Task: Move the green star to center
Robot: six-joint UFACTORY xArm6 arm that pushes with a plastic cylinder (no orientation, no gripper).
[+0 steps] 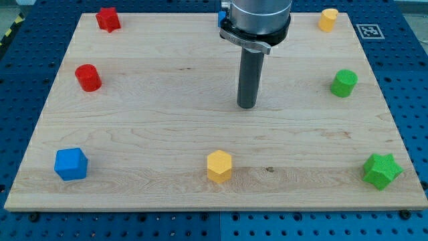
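Observation:
The green star (382, 169) lies near the board's bottom right corner. My tip (247, 106) stands on the wooden board (160, 127) a little right of its middle, far up and left of the star, touching no block. A green cylinder (344, 83) sits at the right edge, above the star.
A yellow hexagonal block (219, 165) lies at bottom centre, below my tip. A blue cube (71, 164) is at bottom left, a red cylinder (87, 77) at left, a red star (108, 19) at top left, a yellow block (328, 19) at top right. A blue block (220, 16) peeks out behind the arm.

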